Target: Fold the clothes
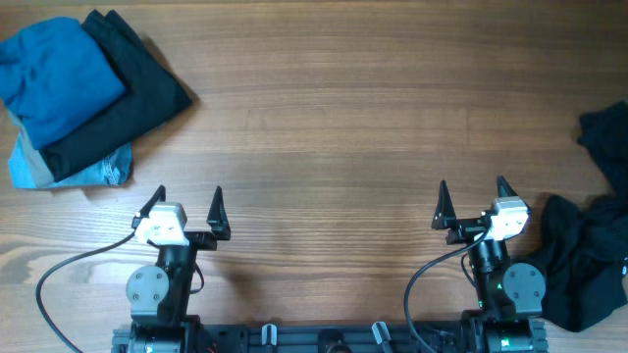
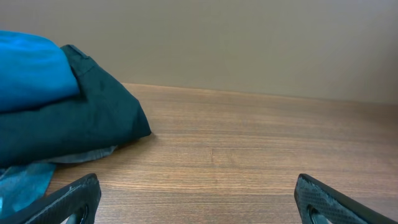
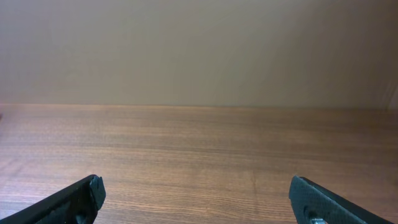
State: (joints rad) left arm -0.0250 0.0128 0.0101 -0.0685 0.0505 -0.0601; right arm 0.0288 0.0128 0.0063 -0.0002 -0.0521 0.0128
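Observation:
A stack of folded clothes lies at the table's far left: a blue garment (image 1: 54,69) on top, a black one (image 1: 128,93) under it, and a light blue one (image 1: 103,169) at the bottom. The stack also shows in the left wrist view (image 2: 68,118). A crumpled dark pile of clothes (image 1: 589,255) lies at the right edge, with another dark piece (image 1: 606,137) above it. My left gripper (image 1: 187,201) is open and empty near the front edge. My right gripper (image 1: 473,193) is open and empty, just left of the dark pile.
The wooden table (image 1: 343,127) stretches between the two clothing piles. A plain beige wall (image 3: 199,50) stands behind the table's far edge. Cables (image 1: 59,284) run from both arm bases at the front.

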